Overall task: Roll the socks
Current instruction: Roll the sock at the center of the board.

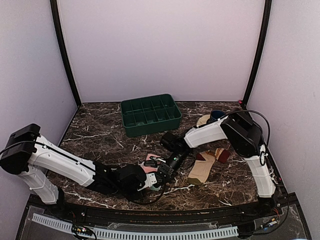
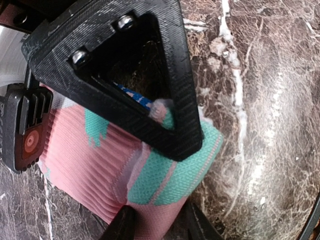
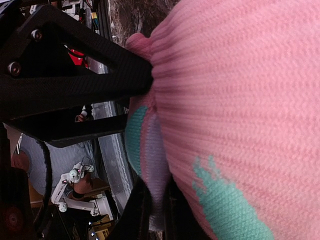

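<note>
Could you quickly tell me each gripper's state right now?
Left gripper: closing on the pink ribbed fabric sock with teal patches.
Right gripper: closed on the same pink sock.

Marble table (image 1: 100, 135), green tray (image 1: 150, 128), pink sock (image 1: 149, 166), tan sock (image 1: 200, 171)

No lettering, brand or number can be read in any view. A blue tag (image 2: 132, 94) glimpsed above the pink sock (image 2: 90, 160) bears pale marks too small to make out.

sock: pink ribbed knit sock (image 3: 240, 100), teal patches, pretty much fills the frame
right gripper (image 3: 150, 142): black, pinching its bunched edge
</note>
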You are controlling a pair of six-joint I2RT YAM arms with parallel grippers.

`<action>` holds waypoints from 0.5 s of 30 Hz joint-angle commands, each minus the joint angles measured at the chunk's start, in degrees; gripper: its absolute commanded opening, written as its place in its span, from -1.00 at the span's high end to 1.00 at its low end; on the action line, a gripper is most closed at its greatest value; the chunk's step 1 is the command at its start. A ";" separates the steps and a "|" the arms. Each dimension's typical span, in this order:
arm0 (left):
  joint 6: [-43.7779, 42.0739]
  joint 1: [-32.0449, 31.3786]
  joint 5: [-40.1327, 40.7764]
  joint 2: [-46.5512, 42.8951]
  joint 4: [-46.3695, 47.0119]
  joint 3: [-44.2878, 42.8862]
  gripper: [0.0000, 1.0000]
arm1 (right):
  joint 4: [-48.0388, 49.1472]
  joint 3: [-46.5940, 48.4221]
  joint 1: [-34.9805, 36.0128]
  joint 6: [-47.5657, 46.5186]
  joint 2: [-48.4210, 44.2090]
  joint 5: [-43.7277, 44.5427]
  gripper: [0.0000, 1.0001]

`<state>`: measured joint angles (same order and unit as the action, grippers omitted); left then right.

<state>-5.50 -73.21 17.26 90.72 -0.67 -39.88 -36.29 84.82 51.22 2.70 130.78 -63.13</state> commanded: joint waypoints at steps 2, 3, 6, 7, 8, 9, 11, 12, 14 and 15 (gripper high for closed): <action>-1.42 -0.10 -0.65 2.19 -1.66 -1.88 0.32 | -2.64 -1.32 -0.58 -1.20 -1.48 1.28 1.00; -1.41 -0.11 -0.64 2.79 -2.03 -2.09 0.34 | -2.71 -1.39 -0.62 -1.16 -1.48 1.21 1.00; -1.44 -0.05 -1.00 3.85 -2.42 -2.68 0.42 | -2.89 -1.41 -0.64 -1.40 -1.37 1.03 1.00; -1.35 -0.09 -1.18 4.16 -2.43 -2.76 0.46 | -3.01 -1.41 -0.68 -1.45 -1.28 0.97 1.00; -1.31 -0.09 -1.44 4.61 -2.56 -3.01 0.50 | -3.05 -1.41 -0.68 -1.40 -1.19 0.86 0.99; -1.29 -0.07 -1.63 4.97 -2.83 -3.20 0.56 | -3.09 -1.41 -0.68 -1.50 -1.10 0.82 0.99; -1.14 -0.09 -2.03 5.51 -3.40 -3.44 0.67 | -3.17 -1.49 -0.73 -1.52 -1.19 0.80 0.99; -1.10 -0.06 -2.28 5.57 -3.56 -3.45 0.73 | -3.20 -1.57 -0.83 -1.61 -1.22 0.82 0.99; -0.87 -0.09 -3.45 5.45 -3.89 -3.45 0.84 | -3.38 -1.58 -1.07 -1.58 -1.30 1.17 0.97; -0.72 -0.01 -4.13 5.44 -4.20 -3.53 0.89 | -3.38 -1.65 -1.24 -1.54 -1.39 1.43 0.95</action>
<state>-6.76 -73.25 17.06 94.30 -1.21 -43.24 -38.11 84.31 50.43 1.96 130.63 -63.44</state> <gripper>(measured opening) 0.102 0.046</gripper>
